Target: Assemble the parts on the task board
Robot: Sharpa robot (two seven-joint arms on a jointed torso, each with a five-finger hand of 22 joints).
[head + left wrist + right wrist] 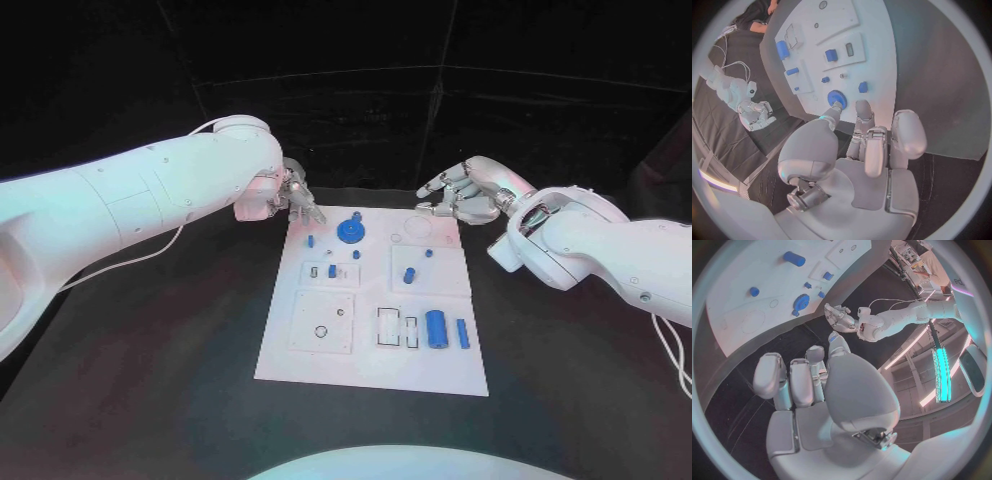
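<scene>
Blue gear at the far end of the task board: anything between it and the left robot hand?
Nothing visible. The left robot hand sits at the task board's far left corner, fingers apart and holding nothing, with only bare white plate between it and the blue gear.

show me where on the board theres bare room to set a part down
On the task board, the near strip below the square plate and the blue cylinder is bare. The far end is crowded: the blue gear and small pegs sit between the left hand and the right hand.
</scene>
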